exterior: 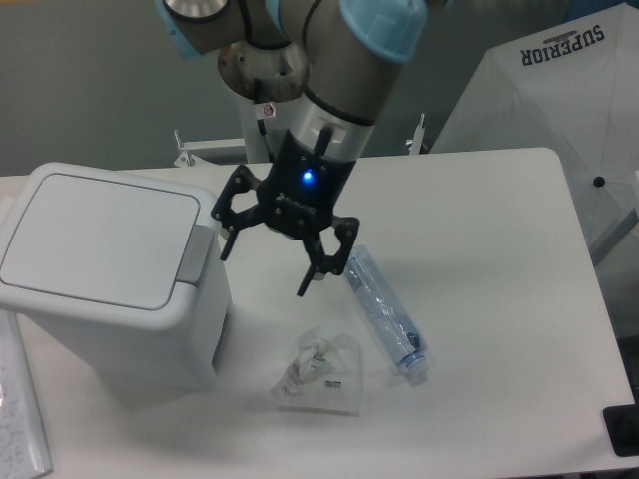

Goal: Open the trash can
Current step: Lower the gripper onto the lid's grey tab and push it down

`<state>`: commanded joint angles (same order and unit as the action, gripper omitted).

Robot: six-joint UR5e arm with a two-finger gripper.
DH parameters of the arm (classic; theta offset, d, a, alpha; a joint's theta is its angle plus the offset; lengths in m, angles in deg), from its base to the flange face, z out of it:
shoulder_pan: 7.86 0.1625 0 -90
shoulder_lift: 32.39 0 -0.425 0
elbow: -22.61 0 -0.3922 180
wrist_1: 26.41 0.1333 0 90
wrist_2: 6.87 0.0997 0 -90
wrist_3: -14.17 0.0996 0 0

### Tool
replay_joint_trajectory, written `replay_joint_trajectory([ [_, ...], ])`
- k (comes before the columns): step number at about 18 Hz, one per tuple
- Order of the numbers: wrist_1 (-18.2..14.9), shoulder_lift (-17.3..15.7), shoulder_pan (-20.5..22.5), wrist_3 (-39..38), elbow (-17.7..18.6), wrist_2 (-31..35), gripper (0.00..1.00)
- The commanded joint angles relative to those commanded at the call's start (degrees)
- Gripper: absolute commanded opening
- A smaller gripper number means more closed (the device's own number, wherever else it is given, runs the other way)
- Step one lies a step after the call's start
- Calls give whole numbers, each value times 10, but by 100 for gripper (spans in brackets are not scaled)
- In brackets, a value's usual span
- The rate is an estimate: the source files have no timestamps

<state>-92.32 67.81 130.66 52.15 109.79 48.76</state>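
The gripper (266,269) hangs with its fingers spread wide and empty just right of the trash can (110,274), whose lid (100,239) lies shut.

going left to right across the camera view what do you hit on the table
trash can → gripper, open above the table → crumpled plastic wrapper → plastic bottle
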Motion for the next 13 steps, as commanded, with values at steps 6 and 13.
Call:
replay_joint_trajectory([
  [6,2,-3,-8,0,18,4,100],
  [13,5,-3,-8,0,18,4,100],
])
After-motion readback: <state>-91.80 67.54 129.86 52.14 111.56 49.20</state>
